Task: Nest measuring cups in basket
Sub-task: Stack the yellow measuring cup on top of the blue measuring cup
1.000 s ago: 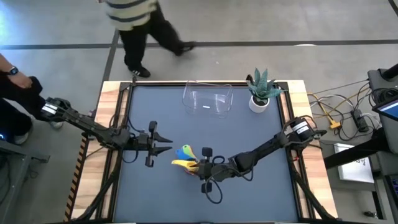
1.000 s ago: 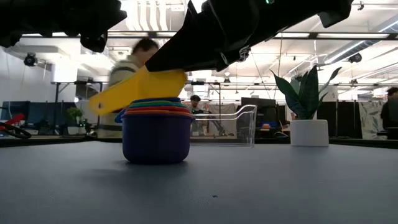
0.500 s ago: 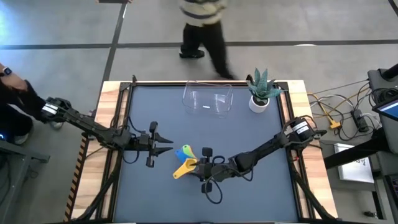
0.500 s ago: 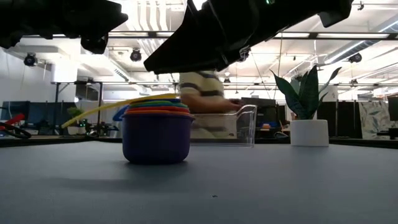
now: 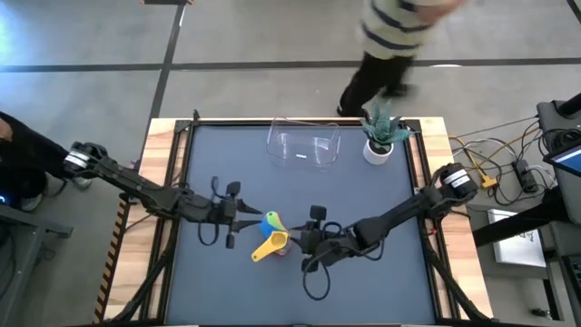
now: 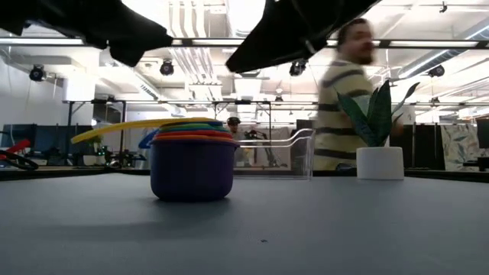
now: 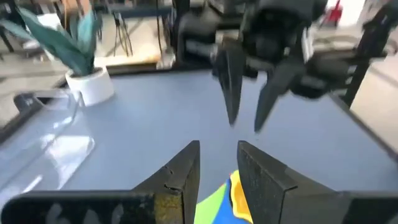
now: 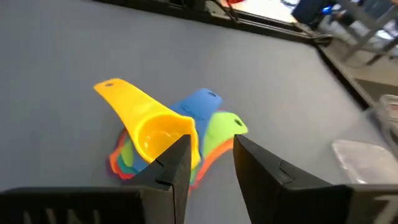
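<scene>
The stacked measuring cups (image 5: pixel 271 238) rest mid-table, between the left gripper (image 5: pixel 247 221) and right gripper (image 5: pixel 297 242). Both grippers' fingers are slightly spread, holding nothing. The basket (image 5: pixel 302 145) stands well apart.

Potted plant (image 5: pixel 380 133) in white pot at table's (image 5: pixel 363 195) far corner — person (image 5: pixel 395 36) in striped top beyond it

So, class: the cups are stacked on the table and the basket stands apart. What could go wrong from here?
1. The yellow cup sits on top of the stack of cups with its handle jutting out sideways; a gripper brushing the handle might tip it off.
2. The stack is still outside the basket, so lifting it whole could spill cups on the way.
</scene>
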